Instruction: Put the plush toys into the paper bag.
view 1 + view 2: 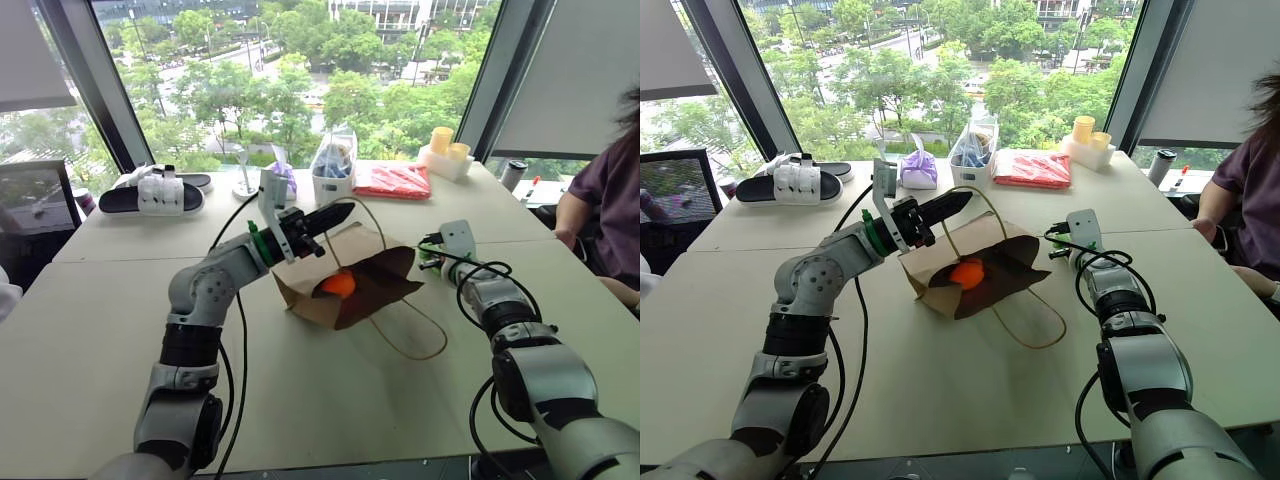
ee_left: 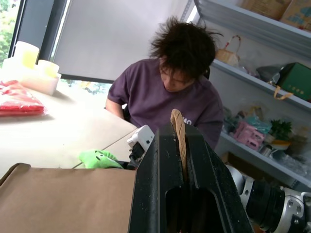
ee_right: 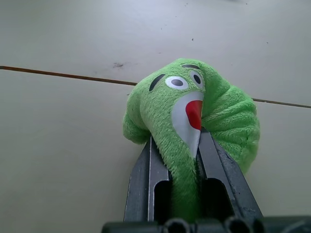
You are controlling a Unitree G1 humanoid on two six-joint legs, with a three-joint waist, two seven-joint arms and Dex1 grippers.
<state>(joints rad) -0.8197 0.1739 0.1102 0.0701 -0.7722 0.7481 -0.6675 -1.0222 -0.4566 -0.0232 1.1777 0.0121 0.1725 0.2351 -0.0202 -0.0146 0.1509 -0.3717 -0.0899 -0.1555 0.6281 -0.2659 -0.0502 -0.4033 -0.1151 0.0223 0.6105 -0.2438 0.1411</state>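
Observation:
The brown paper bag (image 1: 365,290) lies on its side mid-table, mouth facing me. The orange plush toy (image 1: 338,285) sits inside it. My left gripper (image 1: 343,211) hangs over the bag's far edge, shut on a twisted cord handle (image 2: 178,133), which runs up between its fingers. The other cord handle (image 1: 415,335) loops loose on the table. To the right of the bag, low at the table, my right gripper (image 3: 175,141) is shut on the green plush toy (image 3: 194,107), pinching its lower part. The green toy (image 2: 97,159) also peeks past the bag's edge.
A person in a purple shirt (image 1: 600,200) sits at the table's right end. Along the far edge lie black slippers (image 1: 150,195), a purple cloth bundle (image 1: 918,170), a clear plastic bag in a white tub (image 1: 333,170), a red packet (image 1: 393,180) and yellow cups (image 1: 445,150).

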